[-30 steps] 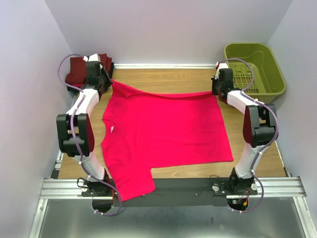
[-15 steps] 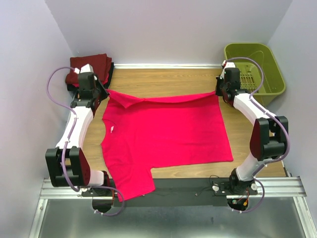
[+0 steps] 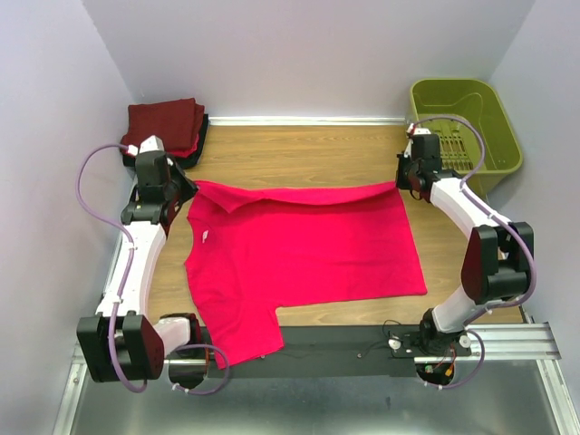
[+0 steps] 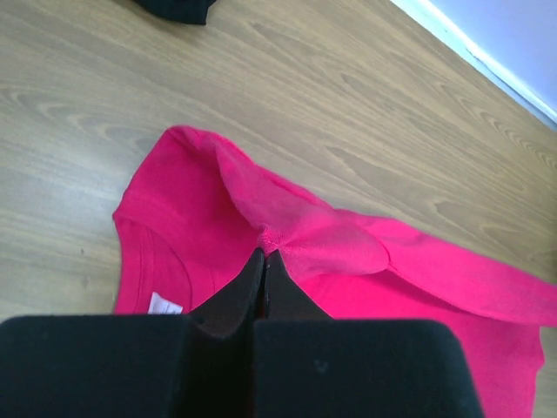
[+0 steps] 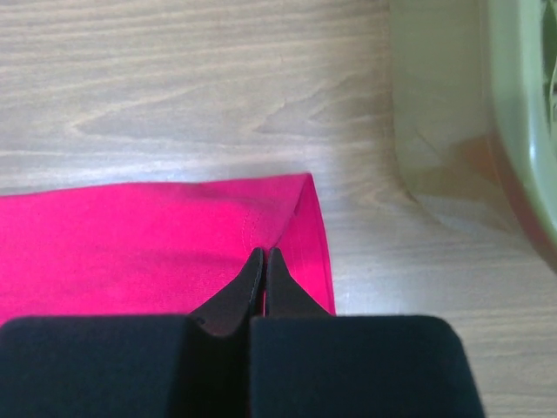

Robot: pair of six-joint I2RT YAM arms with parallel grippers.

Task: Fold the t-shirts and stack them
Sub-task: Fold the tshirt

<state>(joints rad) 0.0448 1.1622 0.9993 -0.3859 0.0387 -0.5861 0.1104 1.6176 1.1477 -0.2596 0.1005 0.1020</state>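
Surroundings: an olive-green basket (image 3: 504, 149) stands at the far right corner, just beside the right gripper (image 3: 404, 183) but apart from the cloth; a stack of folded t-shirts (image 3: 165, 123) sits at the far left corner, near the left gripper (image 3: 184, 188) and clear of it; bare wooden table (image 3: 299, 145) runs between them.

Pink-red t-shirt (image 3: 308, 245): spread flat across the table, collar to the left; one sleeve hangs over the near edge by the left arm's base; its far edge is lifted and turned over in a narrow band.

Left gripper: fingers pressed together on a bunched fold at the far left corner of the shirt.

Right gripper: fingers pinched on the far right corner.

Count: one spread shirt; one stack, maroon on top with a black edge beneath, its number unclear; one basket; two grippers.
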